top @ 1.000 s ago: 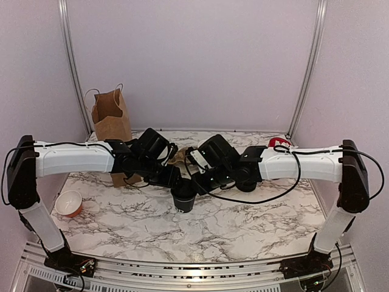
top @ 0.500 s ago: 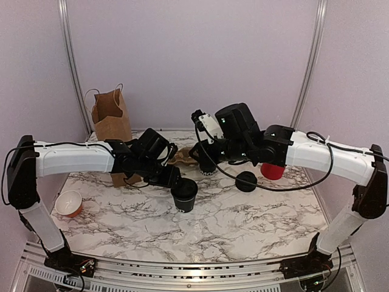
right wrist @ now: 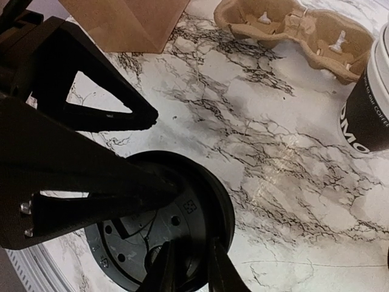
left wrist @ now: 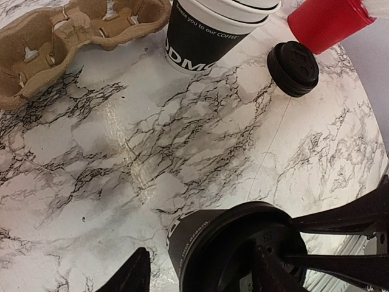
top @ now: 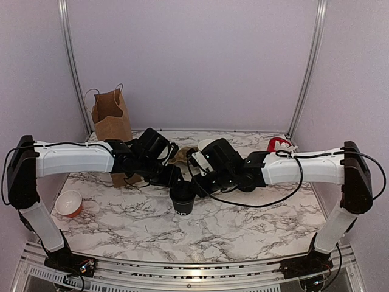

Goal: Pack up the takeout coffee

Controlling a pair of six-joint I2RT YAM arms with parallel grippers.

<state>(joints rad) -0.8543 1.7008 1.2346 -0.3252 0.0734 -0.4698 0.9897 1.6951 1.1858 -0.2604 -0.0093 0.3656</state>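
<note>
The takeout coffee (top: 183,204) is a small black cup with white lettering, standing at the table's middle. In the left wrist view the cup (left wrist: 182,234) wears a round black lid (left wrist: 243,222). My left gripper (top: 172,180) reaches in from the left, its fingers part open, one over the lid and the other off beside the cup. My right gripper (top: 198,186) comes from the right. In its wrist view the two narrow fingertips (right wrist: 191,261) pinch the raised rim of the lid (right wrist: 182,201), one inside the recess and one outside.
A brown paper bag (top: 111,115) stands open at the back left. A cardboard cup carrier (left wrist: 61,36) lies behind the cup, beside a nested stack of lidless cups (left wrist: 206,33), a spare black lid (left wrist: 293,68) and a red cup (left wrist: 328,21). A small orange cup (top: 68,202) sits front left.
Half a second ago the right arm was raised up and back near the cup stack. It is down at the cup again with its fingers on the lid. The left arm and cup stayed put.
</note>
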